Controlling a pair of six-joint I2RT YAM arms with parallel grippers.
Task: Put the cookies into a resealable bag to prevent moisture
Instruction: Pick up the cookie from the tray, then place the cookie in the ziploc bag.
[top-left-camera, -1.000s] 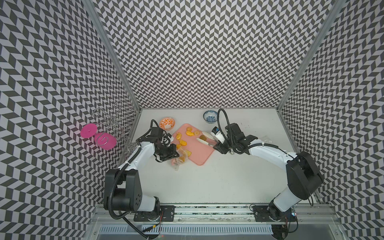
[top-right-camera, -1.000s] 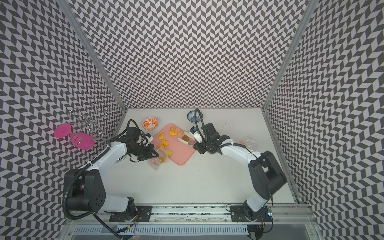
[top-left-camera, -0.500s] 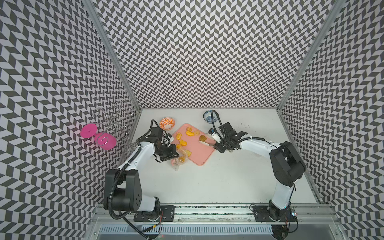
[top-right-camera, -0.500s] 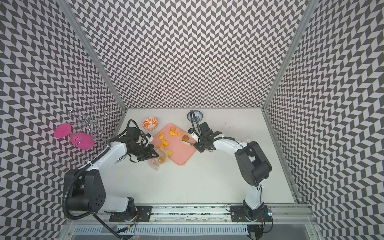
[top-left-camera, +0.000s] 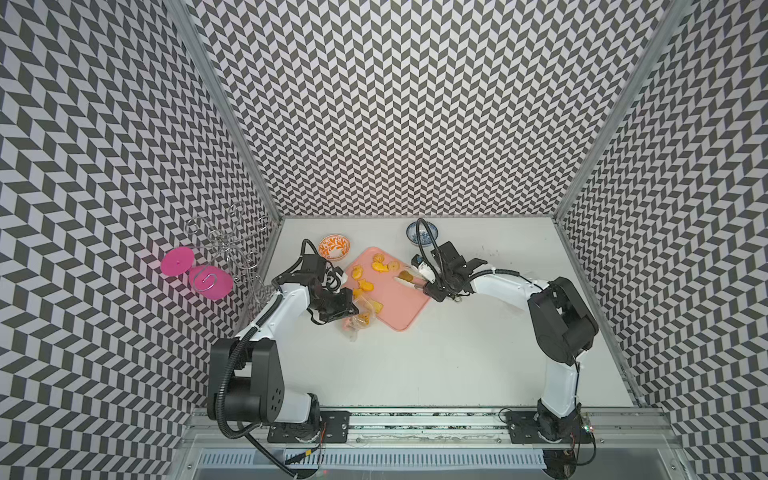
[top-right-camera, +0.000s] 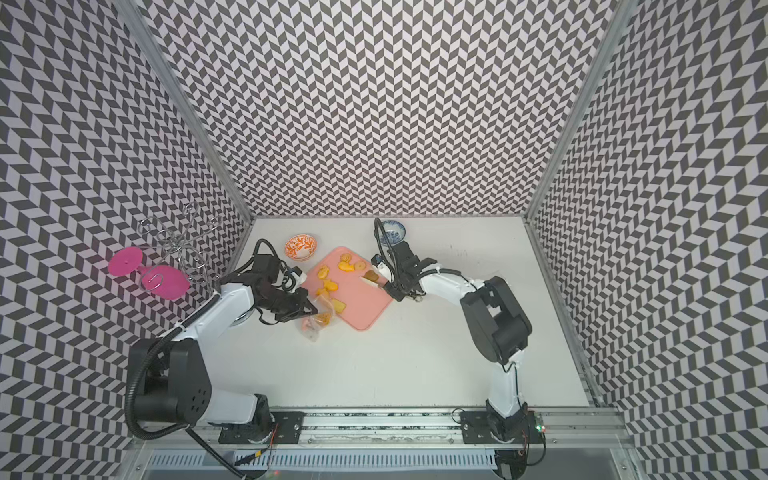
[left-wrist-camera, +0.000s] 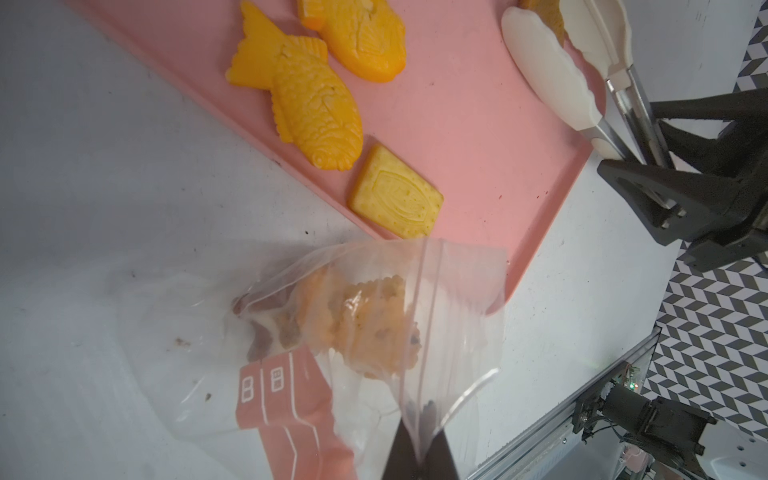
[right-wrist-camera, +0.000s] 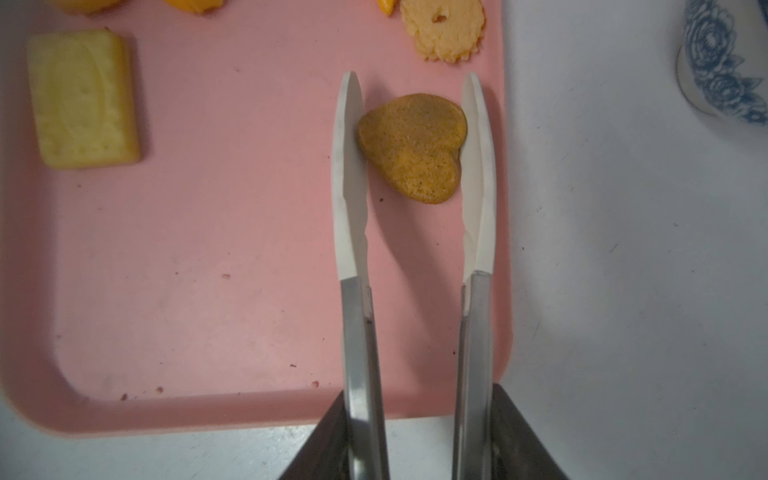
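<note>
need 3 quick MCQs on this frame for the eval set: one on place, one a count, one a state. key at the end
1. Where is the brown heart cookie?
A. in the resealable bag
B. on the pink tray, between the tips of the tongs
C. in a bowl

2. How many bowls show in both top views?
A. one
B. three
C. two

3. The left pincer is:
A. shut on the bag's edge
B. open over the tray
C. holding the tongs

Key:
1 B, the right wrist view shows it on the tray between the white tips.
2 C, there is an orange-patterned bowl and a blue-patterned bowl.
3 A, the left wrist view shows the plastic pinched in it.
</note>
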